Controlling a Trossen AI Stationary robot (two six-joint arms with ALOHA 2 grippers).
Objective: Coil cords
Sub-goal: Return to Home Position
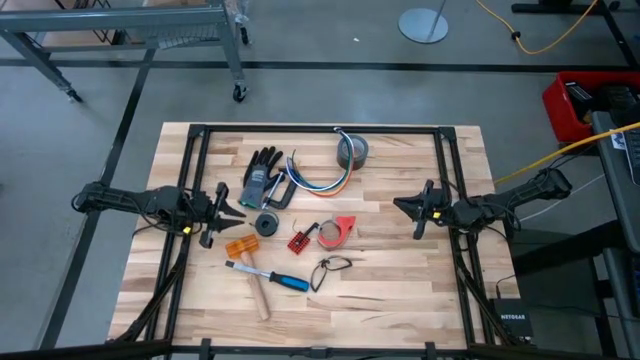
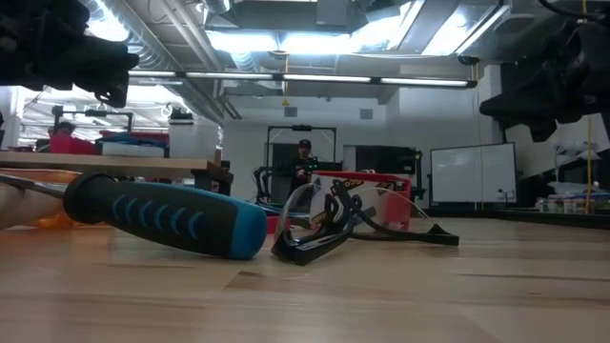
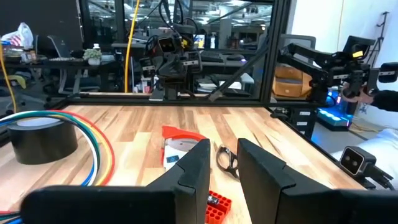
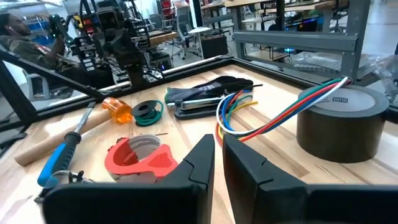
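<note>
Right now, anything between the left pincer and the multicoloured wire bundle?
Yes. In the high view, the black-and-grey work glove and a black hand tool lie between the left pincer and the bundle of thin multicoloured wires. The right pincer, opposite, has nothing visible between.

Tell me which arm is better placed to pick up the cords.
Probably right: bare table lies between the right hand and the cords, while the glove and a black roll sit before the left hand.

At table height the top edge cuts off my left gripper (image 2: 95, 71) and right gripper (image 2: 534, 95), both dark and blurred; from my left wrist, the cords (image 3: 102, 149) vanish behind that gripper's dark body
</note>
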